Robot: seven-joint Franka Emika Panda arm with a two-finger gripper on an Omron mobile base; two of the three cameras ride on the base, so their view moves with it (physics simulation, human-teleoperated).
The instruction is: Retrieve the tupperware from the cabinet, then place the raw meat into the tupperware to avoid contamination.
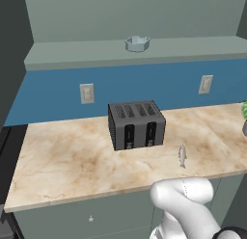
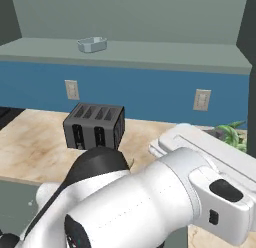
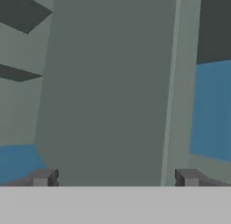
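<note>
The tupperware (image 1: 137, 43) sits up in the open cabinet (image 1: 130, 14), the raw meat (image 1: 182, 156) (a little fish) lies on the worktop (image 1: 67, 158), and the gripper (image 3: 115, 178) jaws are wide apart, holding nothing.

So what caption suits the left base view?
Pale blue-grey octagonal tupperware on the open cabinet shelf; silvery fish beside dark toaster.

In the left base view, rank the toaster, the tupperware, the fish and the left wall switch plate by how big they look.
1. toaster, clearly the largest.
2. tupperware, though it sits farther back in the open cabinet, so its true size is unsure.
3. and 4. left wall switch plate and fish look alike; the fish is nearer, so unranked.
</note>
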